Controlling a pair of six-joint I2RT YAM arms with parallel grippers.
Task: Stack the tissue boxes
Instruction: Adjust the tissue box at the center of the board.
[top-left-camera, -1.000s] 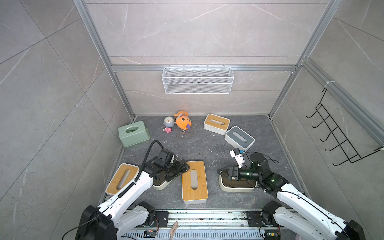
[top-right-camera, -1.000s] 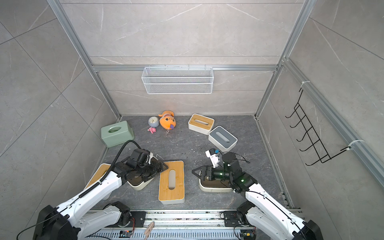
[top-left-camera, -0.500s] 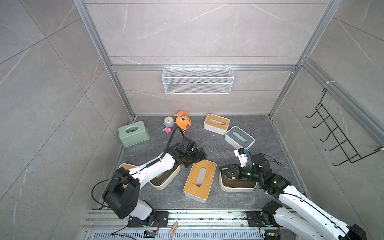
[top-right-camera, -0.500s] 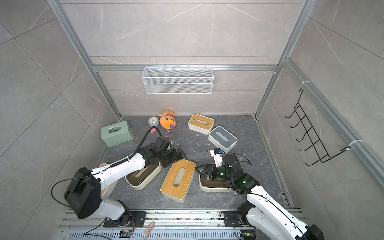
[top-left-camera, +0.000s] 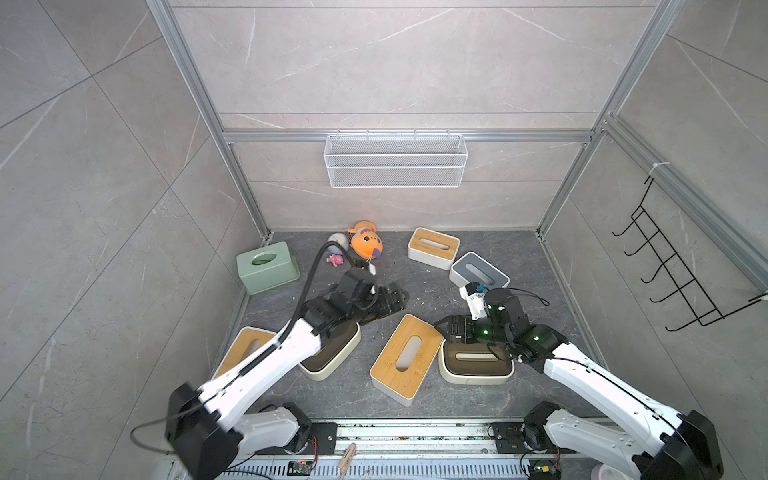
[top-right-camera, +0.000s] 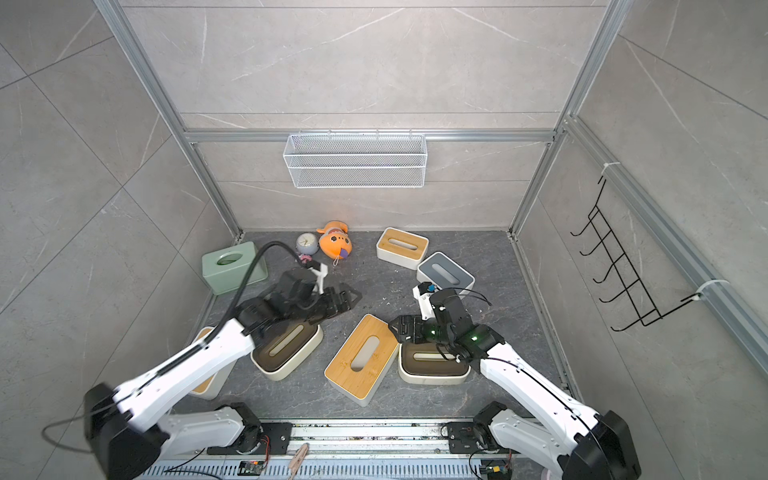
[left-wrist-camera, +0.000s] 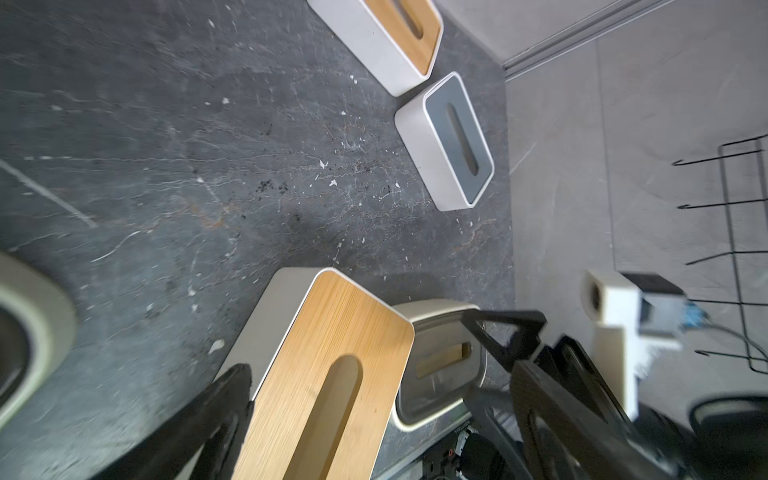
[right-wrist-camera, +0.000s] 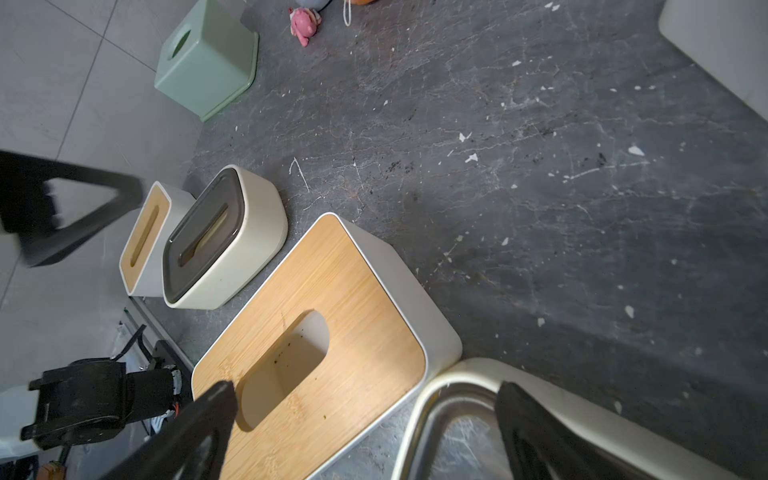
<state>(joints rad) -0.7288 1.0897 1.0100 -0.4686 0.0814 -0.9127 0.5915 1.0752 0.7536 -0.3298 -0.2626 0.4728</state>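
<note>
Nothing is stacked on the dark floor (top-left-camera: 519, 257). In both top views, a mint green tissue box (top-left-camera: 268, 268) sits centre left; a back bamboo-lid box (top-left-camera: 433, 249) and a grey-lid box (top-left-camera: 478, 272) lie right of centre. Lower in the frame run a side bamboo-lid box (top-left-camera: 243, 343), half hidden under the left arm, a left cream box (top-left-camera: 338, 355), a middle bamboo-lid box (top-left-camera: 407, 359) set askew, and a right cream box (top-left-camera: 476, 368). The left gripper (top-left-camera: 395, 300) hangs spread and empty over bare floor just up-frame of the left cream box. The right gripper (top-left-camera: 445, 329), fingers apart and empty, sits over the right cream box's left end. An orange fish toy (top-right-camera: 334, 245), a small clock (top-right-camera: 306, 243) and a pink figure (top-left-camera: 336, 259) cluster at the back wall, under a wire basket (top-right-camera: 355, 160).

Left wrist view: the middle bamboo-lid box fills the lower centre between spread dark fingers (left-wrist-camera: 208, 415). The right gripper's finger covers part of the right cream box beside it.

Right wrist view: one finger (right-wrist-camera: 195, 432) overhangs the middle bamboo-lid box, its mate the right cream box's dark lid at lower right. The left gripper's finger cuts in at upper left.
</note>
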